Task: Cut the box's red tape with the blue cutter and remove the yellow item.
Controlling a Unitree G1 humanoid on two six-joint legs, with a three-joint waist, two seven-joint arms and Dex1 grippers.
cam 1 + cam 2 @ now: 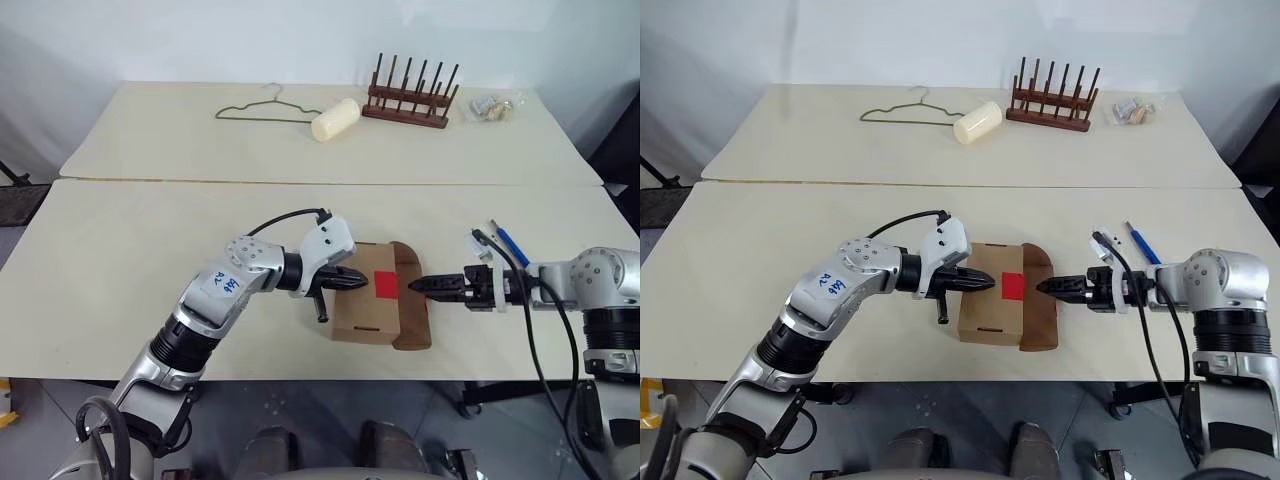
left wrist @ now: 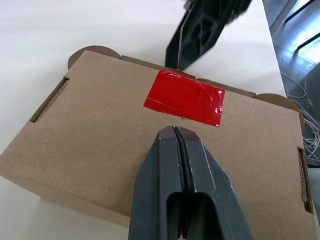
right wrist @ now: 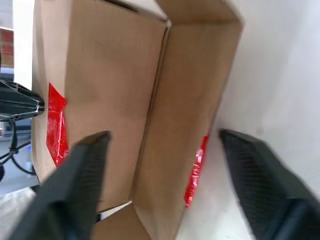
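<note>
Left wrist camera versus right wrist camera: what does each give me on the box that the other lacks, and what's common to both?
Left wrist view: the box lid from above, the red tape patch whole on it, and the left pincer shut just short of that patch. Right wrist view: the opened end flap with a red strip on its edge, lying between the right pincer and its spread fingers. Shared: the cardboard lid and its red patch.

Bright, even light falls from overhead onto the pale counter [image 1: 120,260], leaving only soft, short shadows beside the box [image 1: 365,300]. The red tape [image 2: 185,97] shows small glints of glare. Seen up close from the right wrist, the right pincer's fingers [image 3: 75,190] are blurred and out of focus.
</note>
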